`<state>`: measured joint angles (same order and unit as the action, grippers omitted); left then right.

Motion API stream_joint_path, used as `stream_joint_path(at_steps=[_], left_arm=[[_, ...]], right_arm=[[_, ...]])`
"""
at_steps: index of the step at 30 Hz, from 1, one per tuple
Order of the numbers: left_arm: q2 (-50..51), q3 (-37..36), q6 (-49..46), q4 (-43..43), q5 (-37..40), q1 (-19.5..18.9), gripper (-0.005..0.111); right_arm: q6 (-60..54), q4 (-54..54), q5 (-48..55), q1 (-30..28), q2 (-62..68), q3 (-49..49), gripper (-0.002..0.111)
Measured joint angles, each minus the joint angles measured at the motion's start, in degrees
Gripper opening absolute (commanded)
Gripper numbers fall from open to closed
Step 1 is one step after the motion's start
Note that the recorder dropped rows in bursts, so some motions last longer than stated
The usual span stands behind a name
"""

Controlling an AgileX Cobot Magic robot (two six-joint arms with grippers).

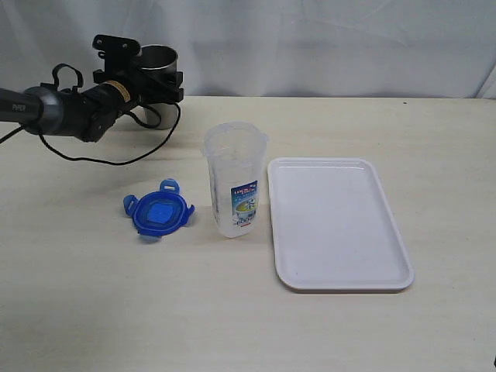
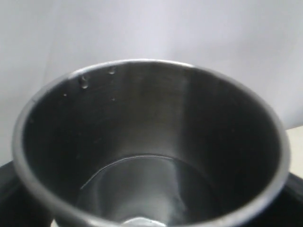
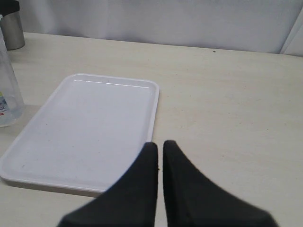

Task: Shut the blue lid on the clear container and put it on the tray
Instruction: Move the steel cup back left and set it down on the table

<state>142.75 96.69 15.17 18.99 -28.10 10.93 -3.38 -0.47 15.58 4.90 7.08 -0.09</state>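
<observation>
The blue lid [image 1: 159, 210] lies flat on the table, just left of the clear container [image 1: 234, 180]. The container stands upright and uncovered, with its label facing the front; its edge [image 3: 7, 90] also shows in the right wrist view. The white tray [image 1: 338, 225] lies empty to its right, seen too as the tray [image 3: 80, 127] before my right gripper [image 3: 159, 144], which is shut on nothing. My left gripper [image 1: 159, 84] is at the back left, its fingers on either side of a steel tumbler [image 1: 159, 62], holding it.
The steel tumbler [image 2: 151, 142] fills the left wrist view, with droplets on its inner wall. A black cable [image 1: 116, 159] trails on the table under the left arm. A white curtain hangs behind the table's far edge.
</observation>
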Motion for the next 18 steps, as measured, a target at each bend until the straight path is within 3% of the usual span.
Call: stream_joint_path(at_steps=[11, 18], left_arm=[[-0.3, 0.0, 0.5, 0.2, 1.6, 0.4, 0.07], [-0.2, 0.1, 1.1, 0.6, 4.5, 0.6, 0.094]], right_arm=[[0.0, 0.0, 0.0, 0.0, 0.0, 0.0, 0.005], [0.0, 0.0, 0.0, 0.0, 0.0, 0.0, 0.005]])
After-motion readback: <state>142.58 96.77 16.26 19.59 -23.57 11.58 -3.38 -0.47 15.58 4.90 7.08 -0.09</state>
